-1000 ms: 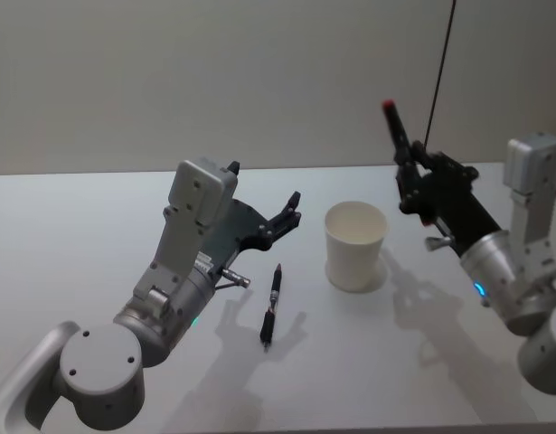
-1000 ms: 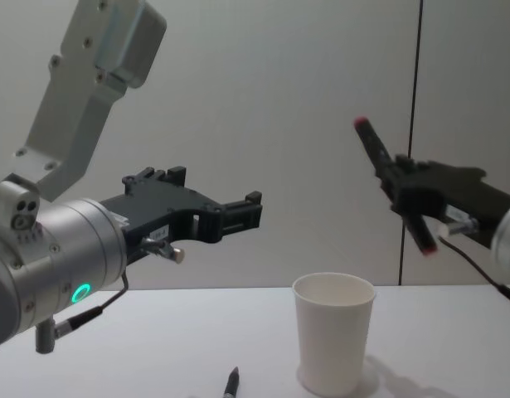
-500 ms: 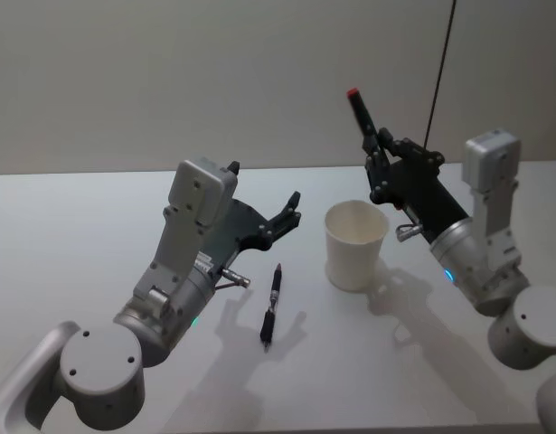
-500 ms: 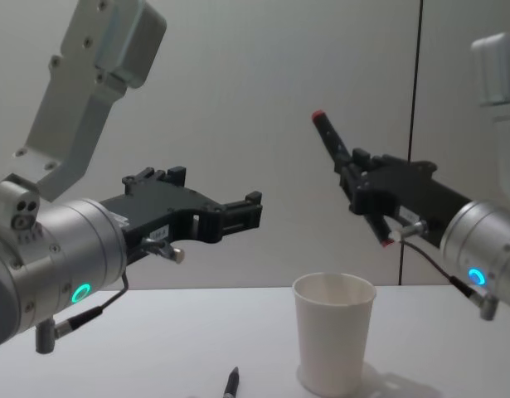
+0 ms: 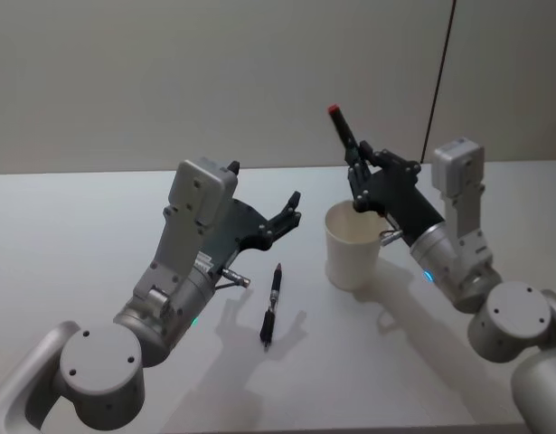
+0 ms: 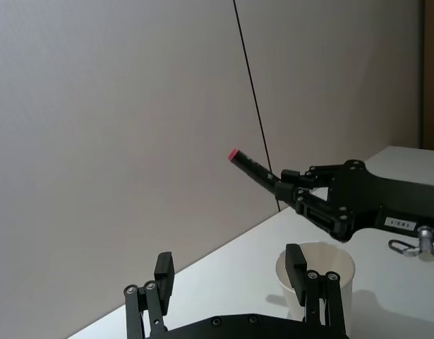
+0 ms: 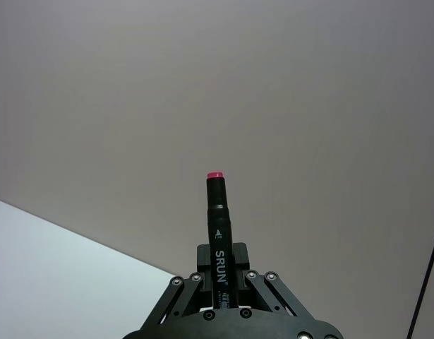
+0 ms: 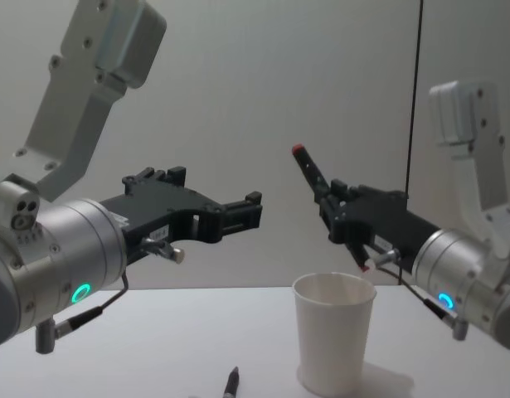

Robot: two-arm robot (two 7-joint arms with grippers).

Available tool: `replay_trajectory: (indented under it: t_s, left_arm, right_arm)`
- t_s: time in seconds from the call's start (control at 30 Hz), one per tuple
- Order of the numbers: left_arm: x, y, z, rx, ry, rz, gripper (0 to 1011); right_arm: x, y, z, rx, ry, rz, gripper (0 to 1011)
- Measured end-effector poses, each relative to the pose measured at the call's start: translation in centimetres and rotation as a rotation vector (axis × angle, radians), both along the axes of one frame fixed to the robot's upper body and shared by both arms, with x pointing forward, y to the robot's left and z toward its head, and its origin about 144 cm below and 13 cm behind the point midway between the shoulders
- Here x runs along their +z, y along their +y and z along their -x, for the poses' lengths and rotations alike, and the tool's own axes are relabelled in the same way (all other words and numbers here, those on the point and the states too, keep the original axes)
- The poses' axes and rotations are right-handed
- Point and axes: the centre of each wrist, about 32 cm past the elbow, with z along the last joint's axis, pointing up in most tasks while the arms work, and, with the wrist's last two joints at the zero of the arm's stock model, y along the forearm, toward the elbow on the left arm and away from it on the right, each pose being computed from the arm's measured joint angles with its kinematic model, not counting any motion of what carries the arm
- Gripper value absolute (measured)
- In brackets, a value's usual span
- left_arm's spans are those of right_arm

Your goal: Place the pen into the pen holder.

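My right gripper (image 5: 362, 177) is shut on a black pen (image 5: 343, 136) with a red end cap, holding it tilted. The pen's lower tip (image 8: 366, 266) hangs just above the mouth of the pen holder (image 8: 333, 342), a white paper cup (image 5: 353, 251) standing upright on the table. The right wrist view shows the pen (image 7: 219, 233) clamped between the fingers, red cap pointing away. My left gripper (image 5: 291, 210) hovers open to the left of the cup (image 6: 330, 277), holding nothing, with its two fingers (image 6: 164, 272) spread wide. The right gripper (image 6: 305, 203) reaches in over the cup.
A second black pen (image 5: 272, 306) lies on the white table (image 5: 79, 226) left of the cup, below my left gripper; its tip (image 8: 231, 384) shows in the chest view. A thin black cable (image 5: 443, 63) runs down the wall behind.
My right gripper has carried the pen leftward and down, from right of the cup to just above its mouth. The left arm and the pen on the table have not moved.
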Motion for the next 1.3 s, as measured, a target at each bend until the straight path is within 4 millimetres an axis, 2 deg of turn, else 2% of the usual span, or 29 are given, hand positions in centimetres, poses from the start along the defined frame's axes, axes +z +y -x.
replay_trajectory:
  t_s: [0.4,0.47,0.77,0.8,0.87,0.93,1.0,1.03,1.07,1.1,1.13,1.17,1.3]
  left_arm:
    - [0.0,0.0,0.0,0.000,0.000,0.000,1004]
    - [0.0,0.0,0.0,0.000,0.000,0.000,1004]
    - [0.0,0.0,0.0,0.000,0.000,0.000,1004]
    - [0.0,0.0,0.0,0.000,0.000,0.000,1004]
    - [0.0,0.0,0.0,0.000,0.000,0.000,1004]
    - [0.0,0.0,0.0,0.000,0.000,0.000,1004]
    - [0.0,0.0,0.0,0.000,0.000,0.000,1004]
    - [0.0,0.0,0.0,0.000,0.000,0.000,1004]
    - [0.0,0.0,0.0,0.000,0.000,0.000,1004]
    - [0.0,0.0,0.0,0.000,0.000,0.000,1004]
    - [0.0,0.0,0.0,0.000,0.000,0.000,1004]
    - [0.0,0.0,0.0,0.000,0.000,0.000,1004]
    - [0.0,0.0,0.0,0.000,0.000,0.000,1004]
  right_arm:
    - [-1.5,0.6,-1.3,0.030,0.035,-0.010,172]
    - [-1.7,0.6,-1.4,0.036,0.037,-0.012,207]
    - [-2.2,0.8,-1.7,0.052,0.047,-0.021,468]
    - [-2.3,0.9,-1.7,0.055,0.048,-0.023,527]
    - [-2.3,0.9,-1.8,0.057,0.048,-0.025,565]
    - [-2.3,0.9,-1.8,0.060,0.048,-0.028,652]
    - [-2.4,0.9,-1.8,0.062,0.048,-0.030,692]
    - [-2.4,0.9,-1.8,0.063,0.048,-0.032,751]
    - [-2.4,0.9,-1.8,0.063,0.048,-0.033,751]
    - [-2.4,0.9,-1.7,0.064,0.048,-0.036,805]
    - [-2.4,0.9,-1.7,0.064,0.047,-0.038,815]
    - [-2.3,0.9,-1.7,0.064,0.046,-0.042,879]
    - [-2.1,0.8,-1.5,0.061,0.045,-0.054,941]
